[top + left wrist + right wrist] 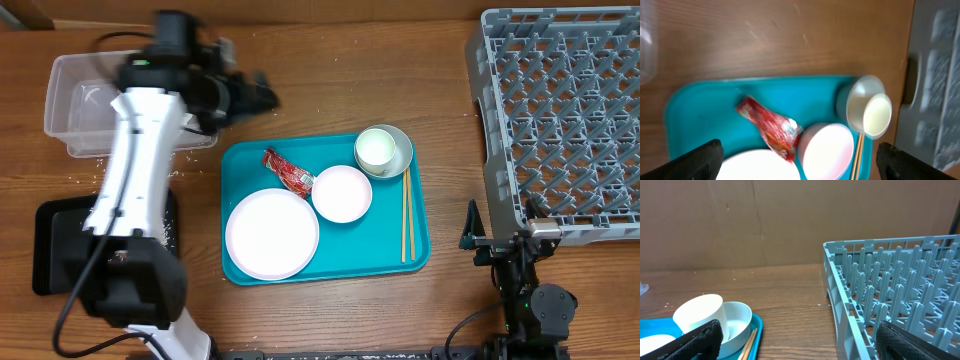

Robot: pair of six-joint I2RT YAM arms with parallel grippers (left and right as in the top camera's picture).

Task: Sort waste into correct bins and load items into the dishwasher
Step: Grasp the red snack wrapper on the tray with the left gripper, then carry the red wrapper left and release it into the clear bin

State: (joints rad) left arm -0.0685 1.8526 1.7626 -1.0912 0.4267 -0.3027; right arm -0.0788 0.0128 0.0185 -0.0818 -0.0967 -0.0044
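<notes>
left tool (800,156) and right tool (799,336) stand open, empty. grey lattice dish rack (560,100) holds nothing; red crinkled wrapper (288,172) and thin wooden chopsticks (407,215) lie unsorted on teal tray (250,165).

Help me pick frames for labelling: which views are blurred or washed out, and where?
Overhead: the left arm smears at its far end beside the clear tub; teal tray sharp. Left wrist: soft throughout, the dish rack most blurred, the cup washed out. Right wrist: rack crisp, its fingers dark, unfocused blobs in the bottom corners.
</notes>
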